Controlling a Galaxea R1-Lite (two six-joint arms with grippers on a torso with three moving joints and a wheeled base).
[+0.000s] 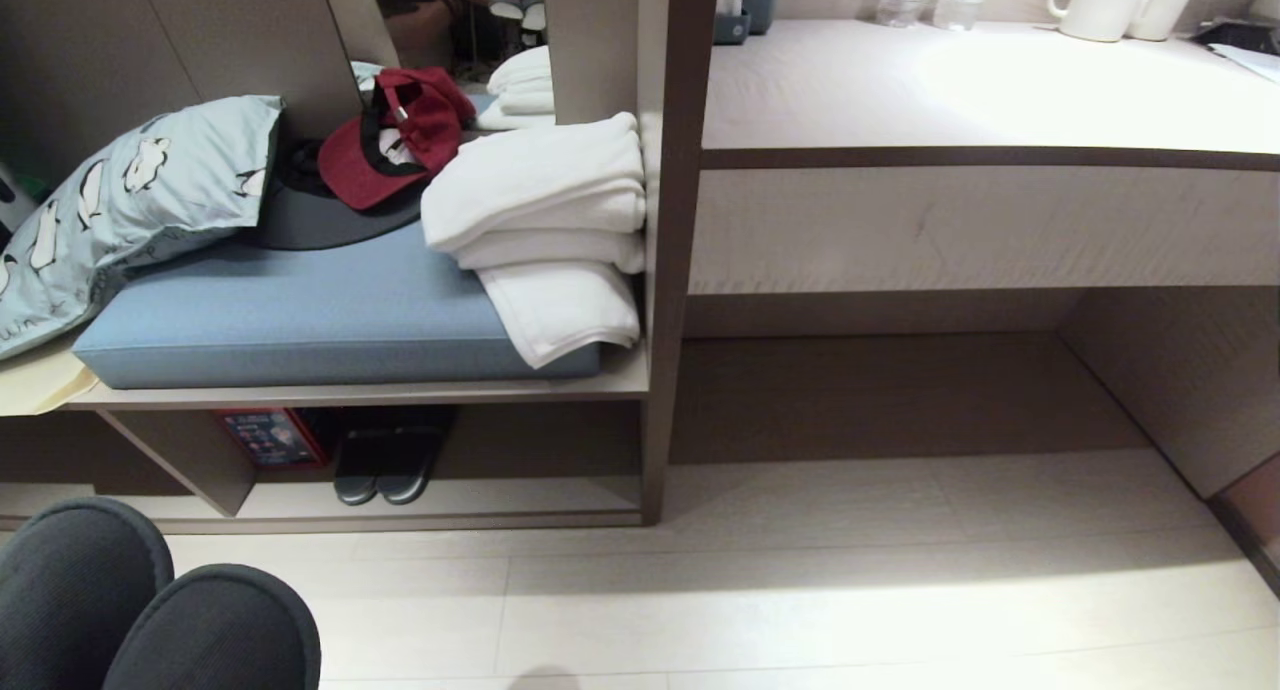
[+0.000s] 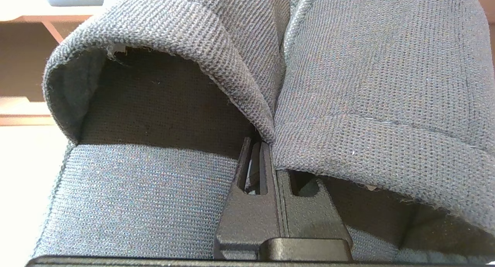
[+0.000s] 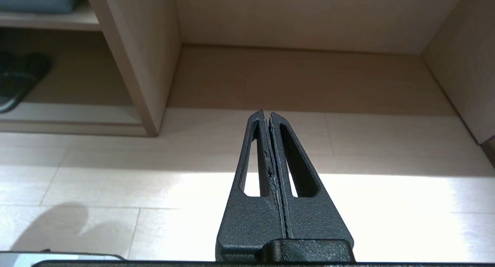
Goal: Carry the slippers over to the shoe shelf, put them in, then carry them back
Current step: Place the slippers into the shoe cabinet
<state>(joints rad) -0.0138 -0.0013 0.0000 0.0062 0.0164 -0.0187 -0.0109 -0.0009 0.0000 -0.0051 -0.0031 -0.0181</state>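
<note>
The two black slippers (image 1: pixel 150 610) hang side by side at the lower left of the head view, toes toward the bench. In the left wrist view they fill the picture (image 2: pixel 371 77), open heels toward the camera. My left gripper (image 2: pixel 263 146) is shut on their inner edges where the two meet, with its tips tucked under the fabric. The shoe shelf (image 1: pixel 500 498) is the low cubby under the blue cushion, ahead of the slippers. My right gripper (image 3: pixel 266 114) is shut on nothing, hanging over the floor in front of the desk recess.
A dark pair with pale sole edges (image 1: pixel 385 465) and a red box (image 1: pixel 272 437) sit in the shelf's left half. A pillow (image 1: pixel 120 210), a red cap (image 1: pixel 395 135) and folded white towels (image 1: pixel 545 230) lie on the cushion (image 1: pixel 300 320). The desk (image 1: pixel 980 100) with mugs (image 1: pixel 1100 5) stands to the right.
</note>
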